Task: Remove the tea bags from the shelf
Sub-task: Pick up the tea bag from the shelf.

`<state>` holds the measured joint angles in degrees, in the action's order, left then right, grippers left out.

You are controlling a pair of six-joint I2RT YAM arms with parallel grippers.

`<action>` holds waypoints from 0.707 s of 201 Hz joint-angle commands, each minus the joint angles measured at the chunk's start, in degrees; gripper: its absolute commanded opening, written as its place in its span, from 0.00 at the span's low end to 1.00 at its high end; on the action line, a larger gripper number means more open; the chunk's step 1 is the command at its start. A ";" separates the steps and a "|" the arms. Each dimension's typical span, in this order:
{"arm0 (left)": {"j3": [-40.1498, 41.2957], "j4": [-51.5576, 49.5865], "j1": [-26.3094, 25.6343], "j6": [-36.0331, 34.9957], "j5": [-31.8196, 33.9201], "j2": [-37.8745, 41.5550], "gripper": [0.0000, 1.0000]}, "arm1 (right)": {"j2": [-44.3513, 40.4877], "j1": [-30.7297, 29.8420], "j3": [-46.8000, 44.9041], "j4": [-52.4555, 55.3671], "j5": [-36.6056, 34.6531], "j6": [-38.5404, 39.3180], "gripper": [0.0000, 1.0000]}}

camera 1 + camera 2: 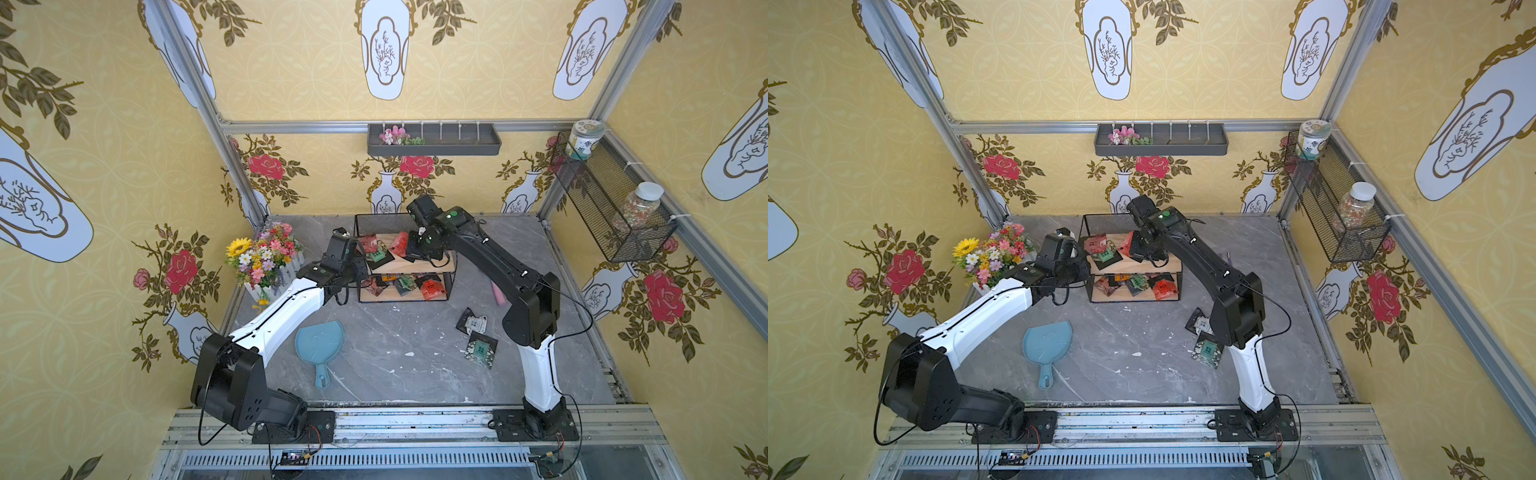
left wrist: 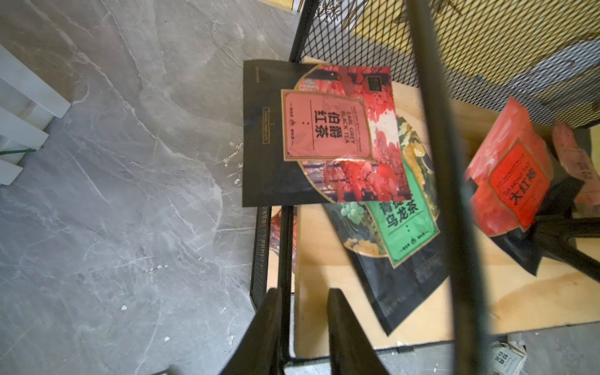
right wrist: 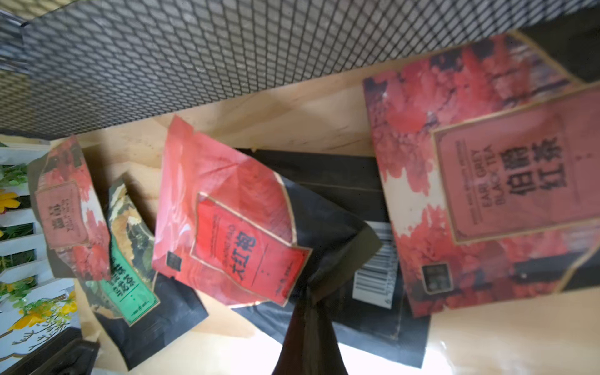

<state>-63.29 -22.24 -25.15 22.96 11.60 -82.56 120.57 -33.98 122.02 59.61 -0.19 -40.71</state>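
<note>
The two-tier black wire shelf with pale wooden boards (image 1: 415, 268) stands at the middle of the grey marble counter's (image 1: 395, 365) back edge. On its upper board the right fingers (image 3: 308, 341) are pressed together on the dark lower corner of a red foil tea bag (image 3: 233, 227). That bag tilts up off a black barcode-printed sachet (image 3: 373, 276) lying under it. The left fingers (image 2: 269, 334) stand narrowly parted astride the shelf's front corner post; whether they press it I cannot tell. A black-and-red Earl Grey sachet (image 2: 324, 130) overhangs that end of the board, lying on a green-labelled sachet (image 2: 406, 227). Further sachets (image 1: 432, 289) crowd the lower board, and two loose sachets (image 1: 478, 338) lie on the counter toward its right edge.

The pinch takes only a corner of slick foil, so the bag may well slide free on lifting. The black sachet below could drag along and drop. A snag on the mesh back might shift the light shelf unless its post is truly held.
</note>
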 commanded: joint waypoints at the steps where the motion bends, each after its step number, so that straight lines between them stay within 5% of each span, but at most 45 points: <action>1: 0.09 -0.17 -0.04 -0.28 -1.14 -0.09 0.30 | -0.78 -0.06 0.79 0.03 -0.25 0.04 0.00; 142: -0.56 -0.11 -0.03 -0.28 -1.47 -0.91 0.30 | -8.87 -3.83 4.52 -0.44 -2.35 -0.34 0.00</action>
<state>-63.61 -22.33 -25.15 22.96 11.62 -82.94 114.30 -36.82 128.03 60.01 -1.39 -40.53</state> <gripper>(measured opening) 0.297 0.065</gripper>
